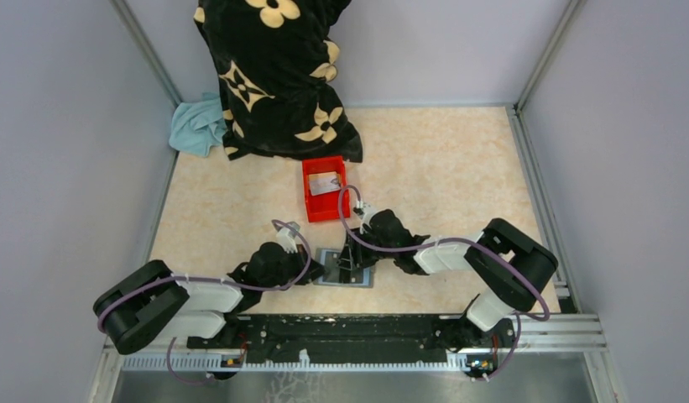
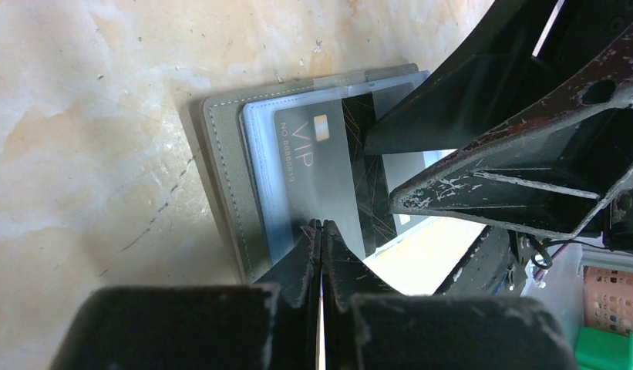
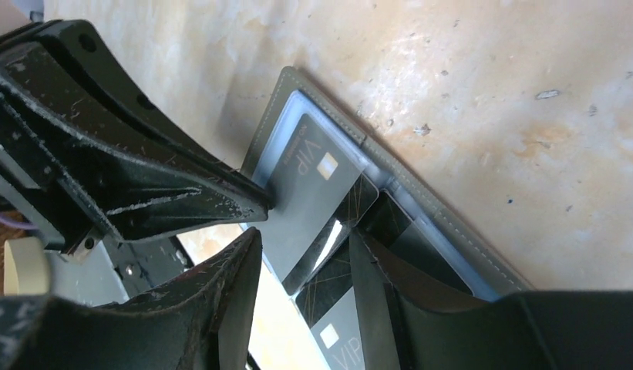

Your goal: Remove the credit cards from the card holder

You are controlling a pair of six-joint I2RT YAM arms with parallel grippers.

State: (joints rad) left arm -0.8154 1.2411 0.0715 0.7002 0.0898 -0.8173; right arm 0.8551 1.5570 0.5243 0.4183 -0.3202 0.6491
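The grey card holder [image 1: 362, 278] lies open on the table between both arms, its blue-grey pockets [image 2: 255, 154] facing up. A dark grey credit card marked VIP [image 2: 313, 166] [image 3: 313, 179] sticks partly out of a pocket, over a dark surface with gold lines [image 3: 358, 202]. Another VIP card [image 3: 338, 339] shows below. My left gripper [image 2: 321, 225] [image 1: 321, 270] is shut, its tips pressing down on the upper VIP card at the holder's edge. My right gripper [image 3: 301, 254] [image 1: 351, 262] stands open over the cards, one finger on each side.
A red bin [image 1: 310, 201] stands just behind the holder with a silver-grey card [image 1: 324, 183] inside. A black flower-print blanket [image 1: 274, 75] and a teal cloth [image 1: 196, 126] lie at the back left. Walls close in on both sides.
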